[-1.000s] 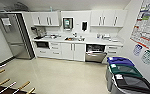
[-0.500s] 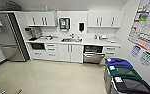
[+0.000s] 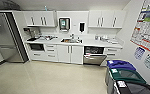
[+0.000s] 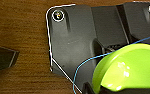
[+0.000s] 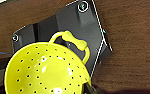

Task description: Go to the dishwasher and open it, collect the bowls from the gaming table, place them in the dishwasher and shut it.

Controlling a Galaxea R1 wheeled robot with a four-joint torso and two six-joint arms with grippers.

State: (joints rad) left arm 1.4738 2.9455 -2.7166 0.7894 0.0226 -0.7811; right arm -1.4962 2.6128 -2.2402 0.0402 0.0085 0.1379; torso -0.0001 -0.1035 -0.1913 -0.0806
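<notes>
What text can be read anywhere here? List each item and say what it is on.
None can be read.
Wall posters: print too blurred.
Two signs below them: blurred.
White labels on the bin lids: too small.
Green bowl and yellow perforated bowl: no markings seen.

No wording can be read anywhere. The posters (image 3: 147, 27) on the right wall, the signs (image 3: 139, 53) beneath them and the white labels (image 3: 114, 70) on the bin lids are all too blurred to make out.
</notes>
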